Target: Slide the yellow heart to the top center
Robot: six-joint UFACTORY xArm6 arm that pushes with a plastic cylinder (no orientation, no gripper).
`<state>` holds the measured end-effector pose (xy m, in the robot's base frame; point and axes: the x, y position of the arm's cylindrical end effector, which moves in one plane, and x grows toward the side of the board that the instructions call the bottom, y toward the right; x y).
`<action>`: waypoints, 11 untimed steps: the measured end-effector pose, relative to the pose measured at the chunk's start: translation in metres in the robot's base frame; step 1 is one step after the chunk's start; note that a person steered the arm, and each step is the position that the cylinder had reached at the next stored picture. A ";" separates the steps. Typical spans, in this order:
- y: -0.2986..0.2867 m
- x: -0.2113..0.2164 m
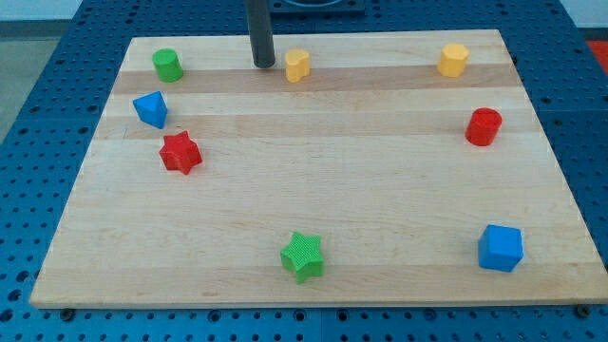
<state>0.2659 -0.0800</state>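
Observation:
The yellow heart (297, 65) sits on the wooden board (313, 180) near the view's top, close to the middle. My tip (263, 65) is the lower end of the dark rod, just to the left of the heart, with a small gap between them. A second yellow block, a hexagon (453, 59), lies at the view's top right.
A green cylinder (167, 65), a blue block (150, 108) and a red star (180, 152) lie at the left. A red cylinder (483, 126) is at the right, a blue cube (500, 248) at the bottom right, a green star (302, 256) at the bottom middle.

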 end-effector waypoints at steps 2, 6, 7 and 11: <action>0.004 0.013; 0.037 0.015; 0.037 0.015; -0.012 0.059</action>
